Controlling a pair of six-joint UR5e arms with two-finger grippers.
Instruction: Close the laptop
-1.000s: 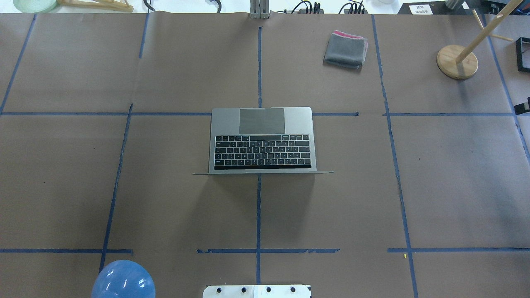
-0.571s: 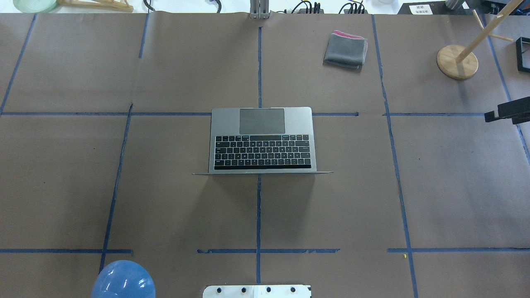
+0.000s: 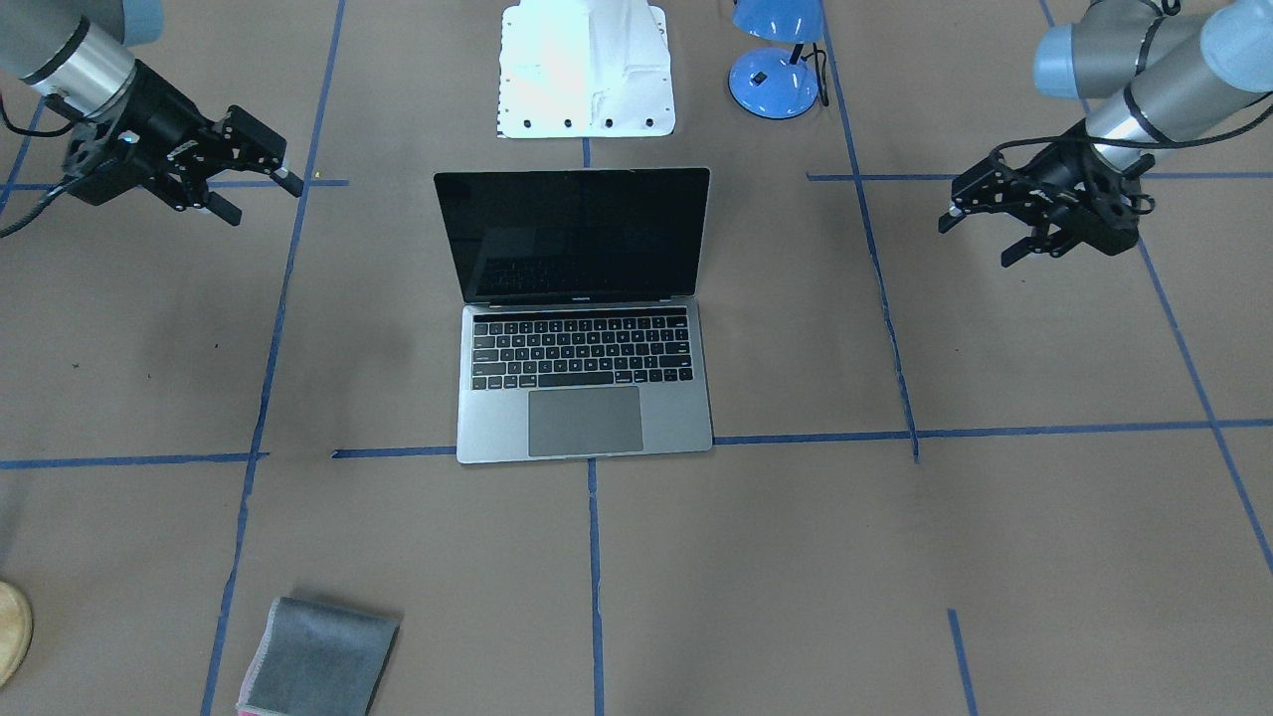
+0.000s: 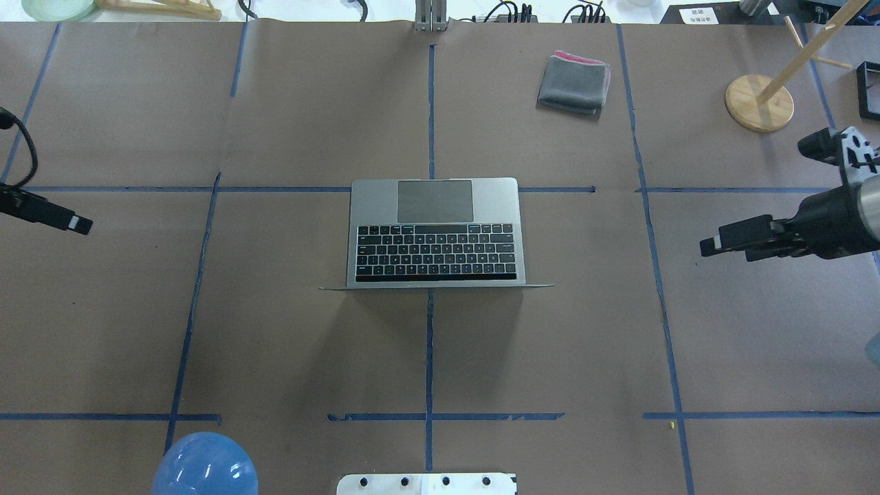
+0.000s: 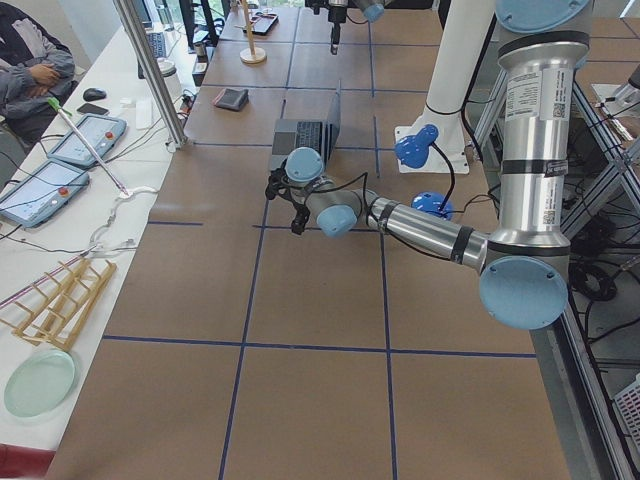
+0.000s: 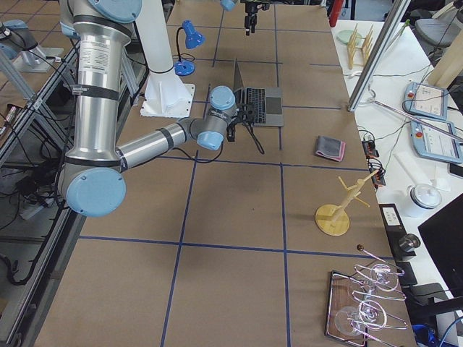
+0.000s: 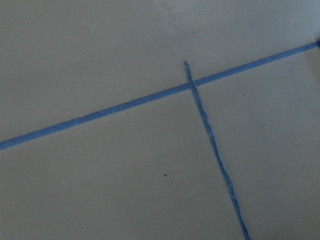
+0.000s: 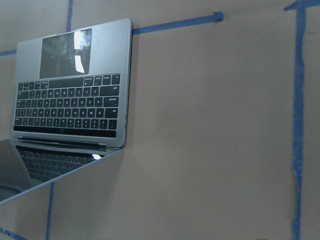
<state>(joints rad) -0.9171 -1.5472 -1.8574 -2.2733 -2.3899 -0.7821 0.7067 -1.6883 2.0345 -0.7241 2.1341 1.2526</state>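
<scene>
The laptop (image 4: 436,234) stands open at the table's middle, its black screen upright on the robot's side (image 3: 582,239), keyboard and trackpad facing away from the robot. It also shows in the right wrist view (image 8: 70,105). My left gripper (image 3: 975,242) is open and empty, hovering well to the laptop's left; one of its fingers shows at the overhead view's left edge (image 4: 75,223). My right gripper (image 3: 267,204) is open and empty, hovering well to the laptop's right (image 4: 718,247). The left wrist view shows only brown paper and blue tape.
A grey folded cloth (image 4: 574,84) lies beyond the laptop, slightly to its right. A wooden stand (image 4: 760,102) is at the far right. A blue lamp (image 4: 204,467) and the white robot base (image 4: 426,483) sit at the near edge.
Both grippers have come into the overhead view: the right one moved in from the right edge and nearer the robot, the left one appeared at the left edge. The laptop has not moved.
</scene>
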